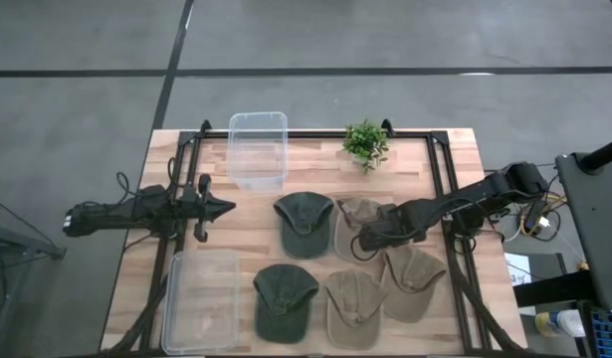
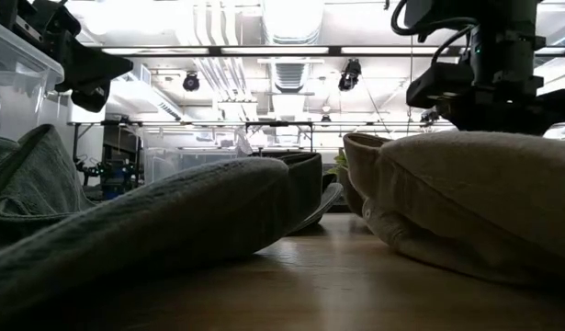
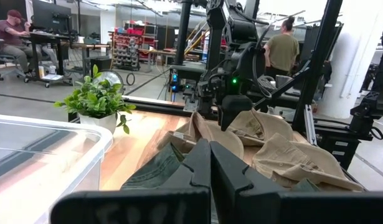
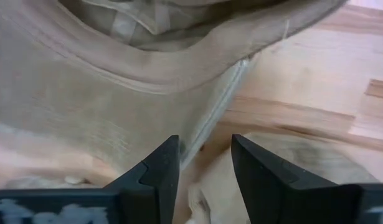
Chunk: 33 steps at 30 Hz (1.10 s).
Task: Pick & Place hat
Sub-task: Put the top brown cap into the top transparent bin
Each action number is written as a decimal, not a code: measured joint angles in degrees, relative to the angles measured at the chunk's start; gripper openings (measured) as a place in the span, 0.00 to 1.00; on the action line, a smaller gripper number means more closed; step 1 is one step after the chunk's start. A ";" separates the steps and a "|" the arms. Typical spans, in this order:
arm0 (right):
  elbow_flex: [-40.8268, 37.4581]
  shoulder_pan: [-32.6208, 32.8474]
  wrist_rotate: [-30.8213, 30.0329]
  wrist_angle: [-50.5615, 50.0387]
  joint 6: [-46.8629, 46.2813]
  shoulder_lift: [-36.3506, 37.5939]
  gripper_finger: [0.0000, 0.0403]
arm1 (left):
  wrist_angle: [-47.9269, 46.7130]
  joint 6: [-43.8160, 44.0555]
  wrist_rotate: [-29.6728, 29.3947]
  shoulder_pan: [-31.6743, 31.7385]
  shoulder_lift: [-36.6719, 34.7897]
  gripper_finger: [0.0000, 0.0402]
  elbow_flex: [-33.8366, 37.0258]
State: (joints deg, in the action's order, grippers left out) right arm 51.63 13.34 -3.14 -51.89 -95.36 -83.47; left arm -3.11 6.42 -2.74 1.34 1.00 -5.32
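Observation:
Several caps lie on the wooden table: two green ones (image 1: 304,221) (image 1: 284,300) and three tan ones (image 1: 357,224) (image 1: 353,306) (image 1: 415,278). My right gripper (image 1: 366,242) (image 4: 205,158) is open and low over the near part of the far tan cap (image 4: 116,106). Its fingers stand on either side of that cap's brim edge (image 4: 211,124). In the low view it sits right above the cap (image 2: 466,198). My left gripper (image 1: 222,209) (image 3: 210,163) is shut and hovers over the table's left part, touching nothing. My right gripper comes down on the far tan cap from above, with one finger (image 4: 163,165) over the brim cloth and the other (image 4: 253,162) beyond the brim's edge (image 4: 211,124). I cannot tell whether the fingers touch the cloth. The cap lies flat on the table.
A clear bin (image 1: 258,147) stands at the far edge and another (image 1: 200,300) at the near left. A small potted plant (image 1: 365,142) is at the far edge. A black frame rail (image 1: 445,189) runs along the table's right side. People work in the room behind.

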 joint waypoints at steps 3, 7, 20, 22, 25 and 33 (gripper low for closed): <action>-0.29 0.00 -0.50 2.24 0.67 0.24 0.33 | 0.00 0.00 -0.02 0.00 0.00 0.00 0.01; -0.30 -0.04 -1.97 3.75 1.32 0.47 0.31 | 0.00 0.00 -0.23 0.00 -0.01 0.00 0.00; -0.35 -0.68 -3.11 4.76 3.70 0.15 0.06 | 0.00 0.00 -0.20 -0.01 0.01 0.00 0.02; -0.33 -0.64 -3.06 5.03 4.03 0.16 0.04 | 0.00 0.00 -0.20 -0.01 0.00 0.00 0.02; -0.33 -0.61 -3.04 5.06 4.08 0.29 0.04 | 0.00 0.00 -0.17 -0.01 0.01 0.00 0.01; 2.07 -0.66 -4.10 3.34 5.23 2.54 0.03 | 0.00 0.00 -0.15 0.00 0.01 0.00 0.02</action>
State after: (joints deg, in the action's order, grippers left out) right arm 53.71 12.69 -7.24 -48.55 -90.13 -80.93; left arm -3.11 6.42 -2.90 1.34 1.01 -5.30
